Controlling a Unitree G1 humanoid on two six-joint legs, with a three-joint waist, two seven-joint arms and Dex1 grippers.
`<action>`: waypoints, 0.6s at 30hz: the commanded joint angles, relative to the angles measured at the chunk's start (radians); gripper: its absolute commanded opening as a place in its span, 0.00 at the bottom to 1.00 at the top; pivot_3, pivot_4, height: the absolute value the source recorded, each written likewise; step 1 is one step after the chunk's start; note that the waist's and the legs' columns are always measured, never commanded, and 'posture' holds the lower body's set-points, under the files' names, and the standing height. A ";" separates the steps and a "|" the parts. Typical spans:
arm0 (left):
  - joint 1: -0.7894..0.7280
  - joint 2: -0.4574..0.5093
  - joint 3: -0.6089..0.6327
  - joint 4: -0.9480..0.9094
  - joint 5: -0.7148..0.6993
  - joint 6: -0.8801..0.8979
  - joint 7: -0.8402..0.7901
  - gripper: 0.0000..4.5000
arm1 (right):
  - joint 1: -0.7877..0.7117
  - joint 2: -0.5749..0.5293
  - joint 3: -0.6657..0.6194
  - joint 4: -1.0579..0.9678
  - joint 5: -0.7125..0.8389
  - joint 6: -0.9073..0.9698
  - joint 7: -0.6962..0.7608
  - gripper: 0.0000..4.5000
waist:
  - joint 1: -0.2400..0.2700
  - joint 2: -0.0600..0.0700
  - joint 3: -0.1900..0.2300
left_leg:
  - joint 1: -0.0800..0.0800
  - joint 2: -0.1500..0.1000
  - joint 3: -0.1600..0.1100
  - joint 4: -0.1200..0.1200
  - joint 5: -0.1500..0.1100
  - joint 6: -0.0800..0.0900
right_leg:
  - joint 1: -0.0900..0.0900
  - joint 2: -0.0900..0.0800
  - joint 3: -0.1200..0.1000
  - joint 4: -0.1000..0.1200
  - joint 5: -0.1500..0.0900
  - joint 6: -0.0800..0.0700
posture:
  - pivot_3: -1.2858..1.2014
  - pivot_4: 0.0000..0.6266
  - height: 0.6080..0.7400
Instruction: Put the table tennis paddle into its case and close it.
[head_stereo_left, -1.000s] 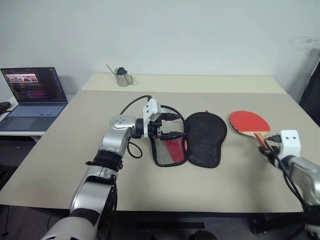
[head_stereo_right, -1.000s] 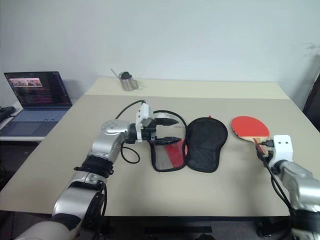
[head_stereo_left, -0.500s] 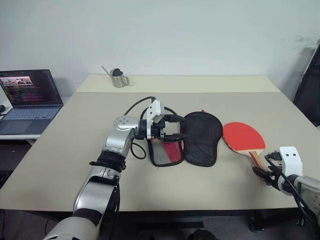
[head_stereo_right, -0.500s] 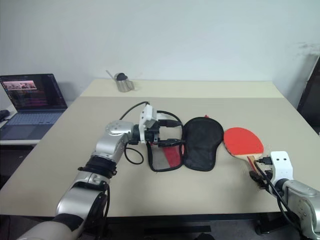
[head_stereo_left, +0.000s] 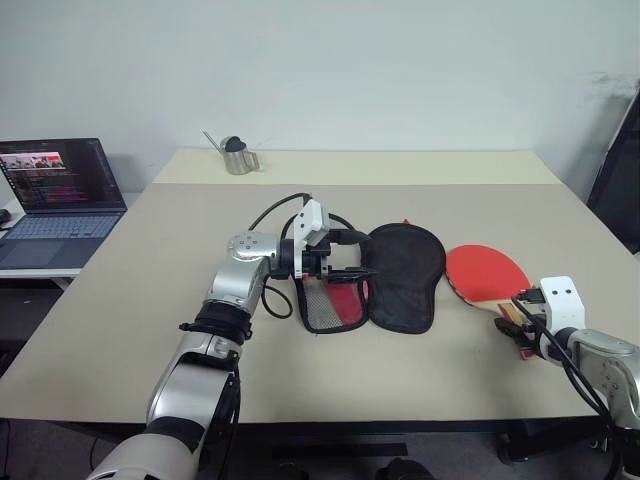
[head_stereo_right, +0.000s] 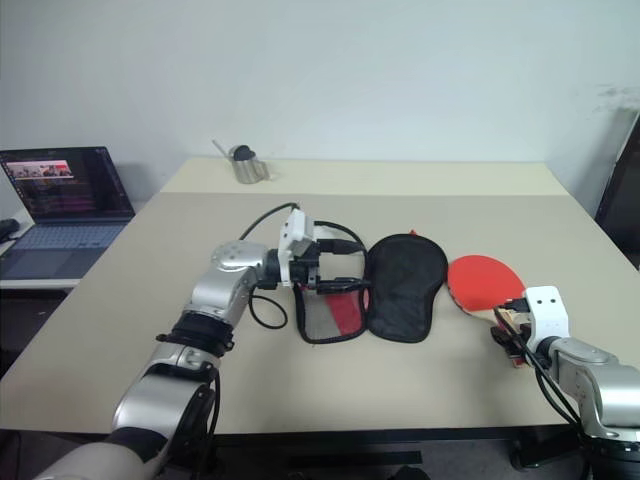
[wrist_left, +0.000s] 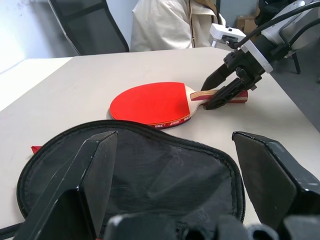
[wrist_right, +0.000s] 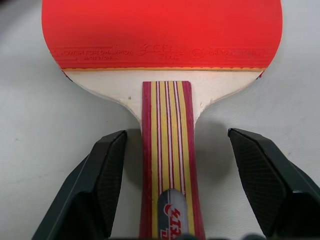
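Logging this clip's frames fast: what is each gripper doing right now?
Left gripper: open, above the case, holding nothing.
Right gripper: open, fingers either side of the table tennis paddle handle, not closed on it.

My left arm is brushed silver metal in rounded segments, with a black ribbed band at the forearm joint and a black cable looping from the wrist. A white boxy camera housing sits on each wrist. The left gripper has two black, wedge-shaped fingers with smooth faces. The right gripper carries the same black fingers, their inner pads finely cross-hatched. My right arm is silver too, trailing black cables.
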 joint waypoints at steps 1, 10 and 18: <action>-0.008 0.009 0.016 -0.021 -0.012 -0.015 0.010 0.89 | -0.013 0.003 0.011 -0.001 -0.005 -0.019 0.009 0.78 | 0.000 0.000 0.000 | 0.000 0.000 0.000 0.000 0.000 0.000 | 0.000 0.000 0.000 0.000 0.000 0.000 | 0.52 0.24 1.00; -0.014 0.006 0.011 -0.008 -0.011 -0.026 0.012 0.89 | -0.073 0.034 0.020 0.144 -0.019 -0.056 0.028 0.45 | -0.005 -0.001 0.000 | 0.003 0.000 0.000 0.001 0.000 0.000 | 0.002 0.000 0.001 0.001 0.001 0.000 | 0.52 0.24 1.00; -0.011 0.034 0.024 0.007 -0.003 -0.038 0.030 0.89 | -0.082 0.046 -0.024 0.119 -0.046 -0.070 -0.044 0.24 | -0.004 -0.001 0.000 | 0.009 0.000 0.000 0.002 0.000 0.000 | 0.010 0.000 0.002 -0.002 0.001 0.000 | 0.52 0.24 1.00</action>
